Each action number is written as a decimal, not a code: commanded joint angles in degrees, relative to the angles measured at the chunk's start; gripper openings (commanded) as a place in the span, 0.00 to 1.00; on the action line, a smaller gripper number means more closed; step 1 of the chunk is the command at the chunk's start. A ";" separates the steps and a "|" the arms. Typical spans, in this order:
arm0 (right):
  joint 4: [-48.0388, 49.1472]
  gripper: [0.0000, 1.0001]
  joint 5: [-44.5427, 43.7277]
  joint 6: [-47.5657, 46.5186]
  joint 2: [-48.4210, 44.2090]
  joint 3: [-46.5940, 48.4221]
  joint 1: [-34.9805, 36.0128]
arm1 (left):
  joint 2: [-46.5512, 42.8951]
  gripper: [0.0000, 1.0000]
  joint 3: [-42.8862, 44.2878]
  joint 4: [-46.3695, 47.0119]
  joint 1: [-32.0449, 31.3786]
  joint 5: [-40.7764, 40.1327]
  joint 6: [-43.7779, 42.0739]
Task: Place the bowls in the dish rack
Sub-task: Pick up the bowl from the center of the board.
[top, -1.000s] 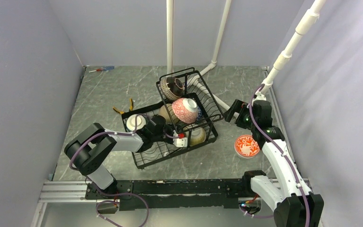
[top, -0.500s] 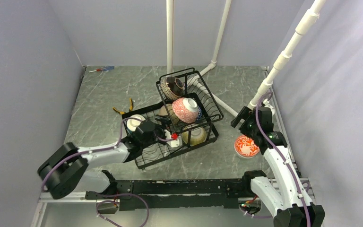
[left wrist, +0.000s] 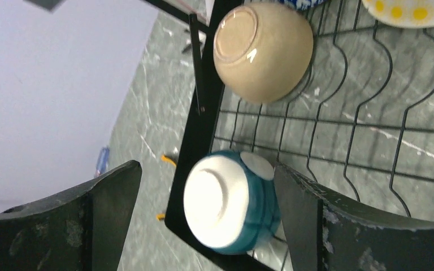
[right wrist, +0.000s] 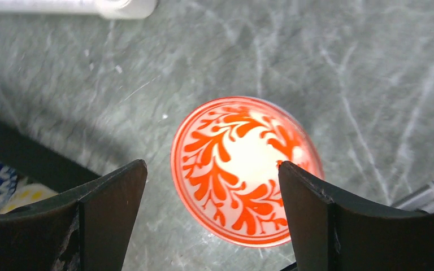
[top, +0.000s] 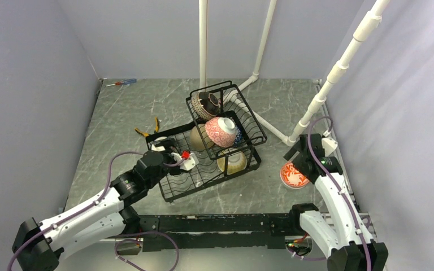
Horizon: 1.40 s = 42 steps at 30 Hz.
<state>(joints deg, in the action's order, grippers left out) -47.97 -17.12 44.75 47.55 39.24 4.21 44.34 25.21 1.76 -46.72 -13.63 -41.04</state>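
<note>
From the top camera, the black wire dish rack [top: 195, 182] sits skewed in the middle of the grey marbled surface [top: 118, 113]. Its upper basket [top: 252, 121] carries a brown striped bowl [top: 206, 104] and a pink patterned bowl [top: 221, 131]. The lower tray holds a tan bowl [top: 198, 137] and a yellow dotted bowl [top: 233, 162]. 1 red-orange bowl [top: 294, 175] stands alone on the surface, right of the rack and apart from it, with my right end effector [top: 294, 158] above it. My left end effector [top: 168, 152] is at the rack's left corner. A screwdriver [top: 121, 82] and pliers [top: 147, 130] lie beyond the rack. White pipes [top: 203, 39] rise at the back, and plain pale walls close 3 sides.

At the left wrist, my fingers stand wide apart around an upturned teal bowl [left wrist: 231, 200] resting in the rack's corner. They do not clamp it.

At the right wrist, my fingers are spread with nothing in them, straddling the red-orange bowl, which sits mouth up below. I judge it to be glazed ceramic: rigid, fairly heavy, slick, and liable to chip against wire. The rim looks like the best hold, with 1 finger inside and 1 outside.
</note>
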 commanded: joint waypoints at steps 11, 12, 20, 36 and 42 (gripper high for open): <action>-5.47 0.85 -22.26 11.64 -3.62 -0.08 -0.16 | -2.77 0.93 4.01 -12.06 -0.13 -5.34 6.27; -5.40 0.82 -21.57 12.09 -3.16 -0.60 -0.18 | -2.69 0.93 4.05 -12.04 -0.17 -5.52 6.24; -4.03 0.65 -18.77 14.23 -1.33 -3.99 -0.25 | -3.02 0.93 4.38 -11.73 -0.13 -7.08 5.26; 1.55 0.27 -14.92 12.98 2.23 -8.06 -2.01 | -3.17 0.92 5.13 -10.82 -0.13 -5.47 5.67; 2.32 0.12 -14.34 11.25 1.57 -7.53 -2.01 | -2.37 0.92 6.14 -11.34 -0.13 -5.84 5.46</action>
<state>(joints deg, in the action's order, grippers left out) -48.29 -31.51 57.41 49.93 31.31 2.37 41.89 28.56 -11.68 -46.72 -19.40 -36.29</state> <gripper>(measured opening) 0.183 0.919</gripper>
